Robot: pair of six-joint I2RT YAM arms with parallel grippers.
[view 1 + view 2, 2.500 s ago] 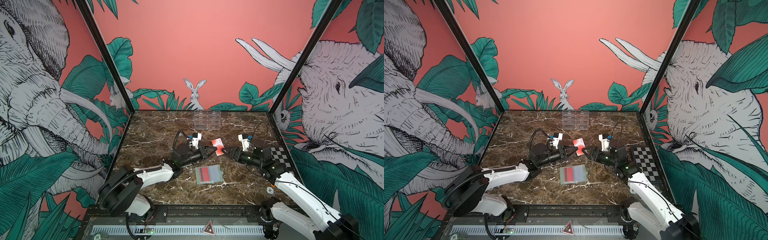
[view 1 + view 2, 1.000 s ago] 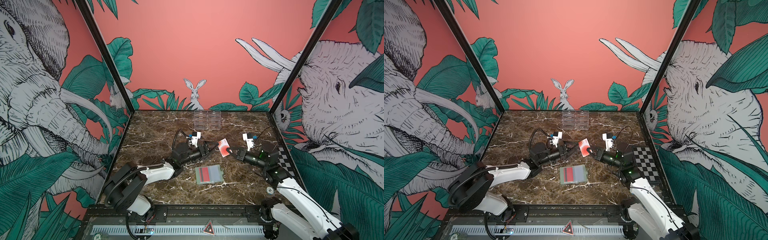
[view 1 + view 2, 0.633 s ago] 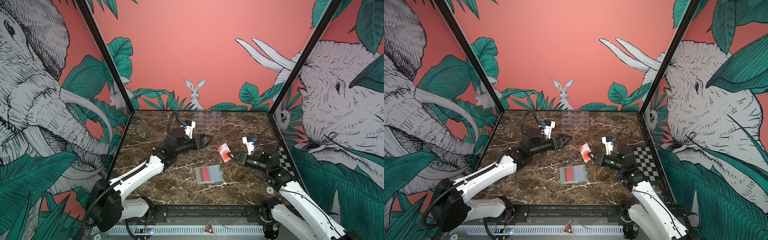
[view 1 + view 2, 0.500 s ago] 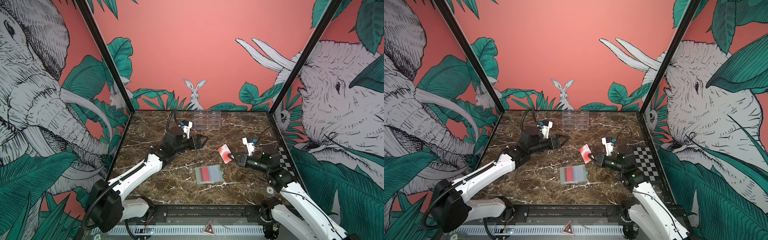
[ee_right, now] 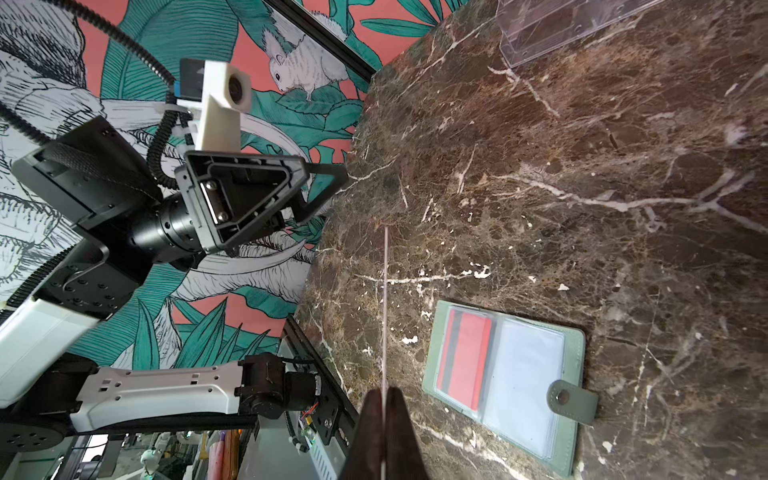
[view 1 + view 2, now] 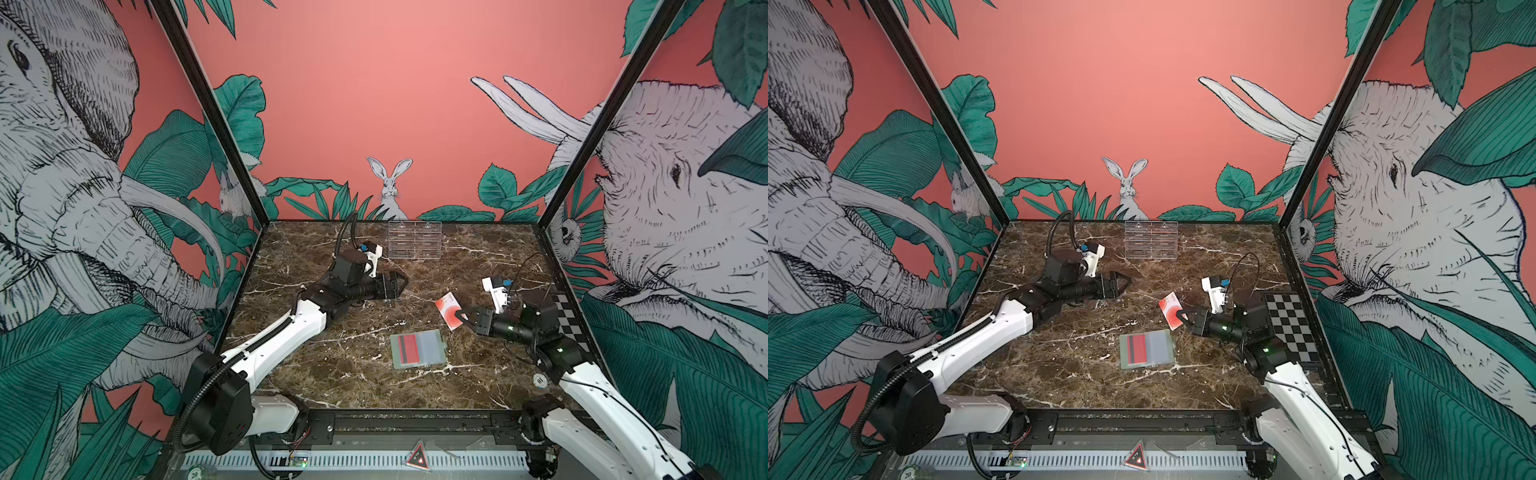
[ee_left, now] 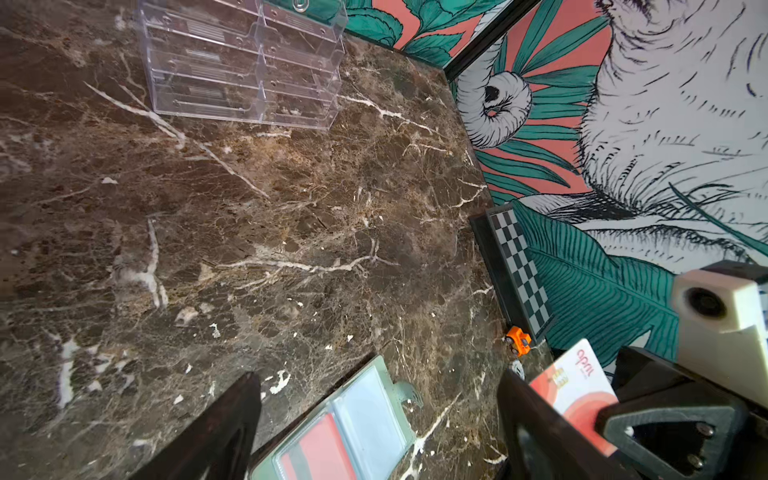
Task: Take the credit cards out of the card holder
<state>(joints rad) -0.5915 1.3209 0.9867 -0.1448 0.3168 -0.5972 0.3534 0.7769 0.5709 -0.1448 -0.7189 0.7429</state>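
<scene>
The pale green card holder [image 6: 432, 351] [image 6: 1160, 349] [image 7: 374, 415] [image 5: 523, 374] lies open and flat on the marble, near the front middle. A red credit card with a dark stripe [image 6: 408, 348] [image 6: 1136, 348] [image 5: 463, 361] sits in one clear sleeve. The other sleeve looks empty. My right gripper [image 6: 460, 318] [image 6: 1183, 316] [image 5: 384, 399] is shut on a white credit card with red-orange circles [image 6: 448, 308] [image 6: 1169, 308] [image 7: 577, 390], held tilted above the table, right of and behind the holder. My left gripper [image 6: 401, 284] [image 6: 1125, 284] [image 7: 376, 384] hangs open and empty at the back left.
A clear acrylic tiered stand [image 6: 414, 239] [image 6: 1151, 240] [image 7: 245, 62] stands at the back middle. A checkered board [image 6: 569, 316] [image 6: 1289, 324] lies along the right wall. A small orange toy [image 7: 517, 340] sits by the board. A round chip [image 6: 539, 379] lies at the front right.
My left gripper has drawn back from the held card, toward the back left. My right gripper has taken the card from it and shifted slightly toward the front right.
</scene>
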